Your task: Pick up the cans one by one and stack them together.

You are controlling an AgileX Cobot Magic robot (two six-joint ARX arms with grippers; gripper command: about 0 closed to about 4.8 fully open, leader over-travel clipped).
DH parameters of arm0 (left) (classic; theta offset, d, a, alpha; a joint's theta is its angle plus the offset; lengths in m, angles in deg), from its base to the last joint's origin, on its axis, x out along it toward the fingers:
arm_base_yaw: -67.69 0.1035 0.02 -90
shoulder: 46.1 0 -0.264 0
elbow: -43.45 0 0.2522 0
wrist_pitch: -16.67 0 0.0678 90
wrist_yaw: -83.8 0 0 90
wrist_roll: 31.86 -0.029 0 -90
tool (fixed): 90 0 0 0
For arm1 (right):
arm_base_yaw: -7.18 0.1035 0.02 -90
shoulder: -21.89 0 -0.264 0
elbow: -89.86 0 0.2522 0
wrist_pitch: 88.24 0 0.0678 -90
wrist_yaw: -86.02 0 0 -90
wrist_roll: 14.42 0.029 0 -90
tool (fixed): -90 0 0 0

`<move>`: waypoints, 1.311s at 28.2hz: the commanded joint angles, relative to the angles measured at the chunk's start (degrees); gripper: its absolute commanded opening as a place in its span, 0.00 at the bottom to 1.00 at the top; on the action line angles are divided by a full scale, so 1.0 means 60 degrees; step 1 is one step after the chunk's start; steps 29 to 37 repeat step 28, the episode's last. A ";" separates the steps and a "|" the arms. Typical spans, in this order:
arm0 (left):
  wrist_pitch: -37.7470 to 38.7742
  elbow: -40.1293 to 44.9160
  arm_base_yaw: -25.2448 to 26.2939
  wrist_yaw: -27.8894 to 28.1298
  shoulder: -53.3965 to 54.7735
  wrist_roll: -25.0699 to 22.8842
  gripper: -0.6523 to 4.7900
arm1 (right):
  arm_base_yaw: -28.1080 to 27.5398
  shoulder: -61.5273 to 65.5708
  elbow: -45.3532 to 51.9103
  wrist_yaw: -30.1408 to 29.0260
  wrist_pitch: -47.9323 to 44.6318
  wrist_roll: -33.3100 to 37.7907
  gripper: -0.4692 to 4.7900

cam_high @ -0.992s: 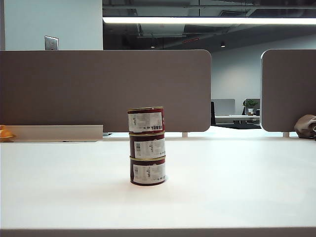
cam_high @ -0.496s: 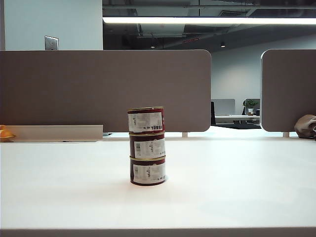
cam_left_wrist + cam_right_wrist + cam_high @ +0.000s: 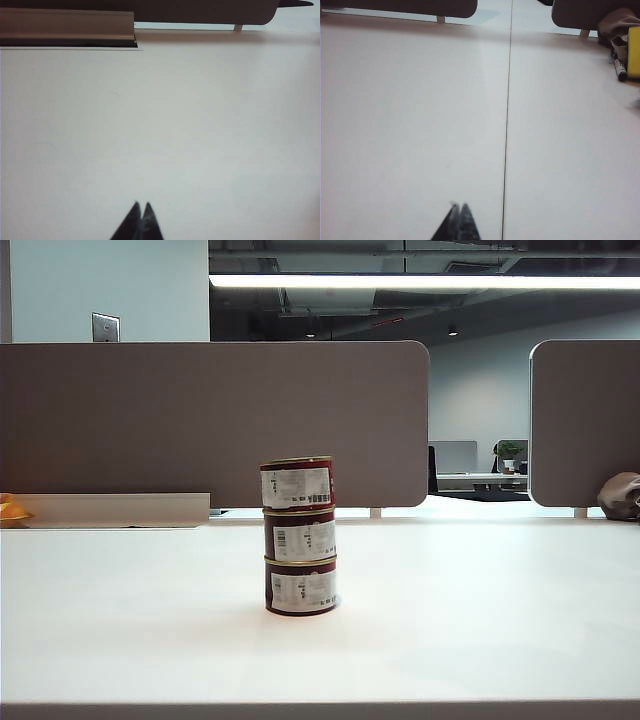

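Three dark red cans stand stacked in one upright column near the middle of the white surface. My left gripper and right gripper hover over bare surface, each pinched tight and holding nothing, away from the stack.

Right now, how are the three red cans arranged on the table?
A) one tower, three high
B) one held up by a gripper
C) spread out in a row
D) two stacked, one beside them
A: the exterior view shows the cans in a single upright tower, while the left gripper and right gripper hang shut and empty over bare table.
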 commanded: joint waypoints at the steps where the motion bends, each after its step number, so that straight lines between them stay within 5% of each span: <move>1: 0.0076 -0.0004 0.0831 -0.0255 0.0007 -0.0036 0.11 | 0.0000 0.0000 0.0066 -0.0022 -0.0018 -0.0011 0.09; 6: 0.0076 -0.0004 0.1585 0.0051 0.0007 -0.0036 0.11 | -0.0011 0.0000 0.0066 -0.0022 -0.0018 -0.0011 0.09; 16: 0.0080 -0.0004 0.1574 0.0015 0.0007 -0.0036 0.11 | -0.1304 0.0000 0.0066 -0.0051 -0.0022 -0.0011 0.09; 37: 0.0080 -0.0004 0.1574 0.0033 0.0007 -0.0036 0.11 | -0.0954 0.0000 0.0066 -0.0058 -0.0022 -0.0011 0.09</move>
